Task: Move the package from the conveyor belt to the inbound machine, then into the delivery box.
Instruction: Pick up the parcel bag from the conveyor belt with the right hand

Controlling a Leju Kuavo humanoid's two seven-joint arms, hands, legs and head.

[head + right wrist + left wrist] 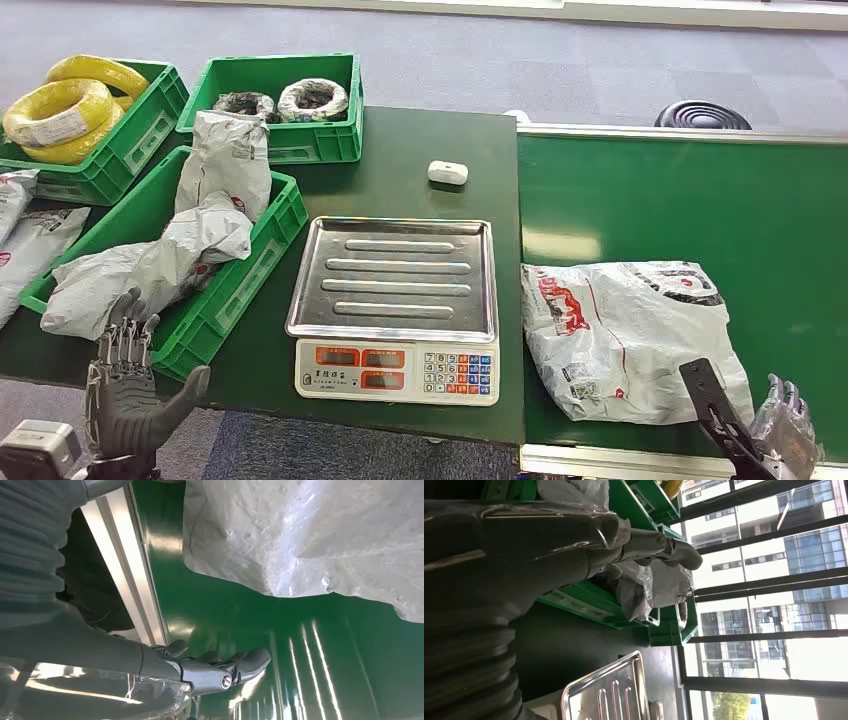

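Head view shows the crumpled white-grey plastic mailer package [625, 335] lying flat on the green conveyor belt [700, 200], just right of the steel-trayed weighing scale [395, 300] on the dark green bench [420, 140]. It looks soft, light and slippery, with contents likely to shift; a hold across its bulkier middle seems safer than pinching a loose edge. The right hand [785, 425] hangs near the package's front corner, apart from it, released. The left hand [125, 385] is spread and grasping nothing, beside the green plastic crate [255, 265] of mailers.
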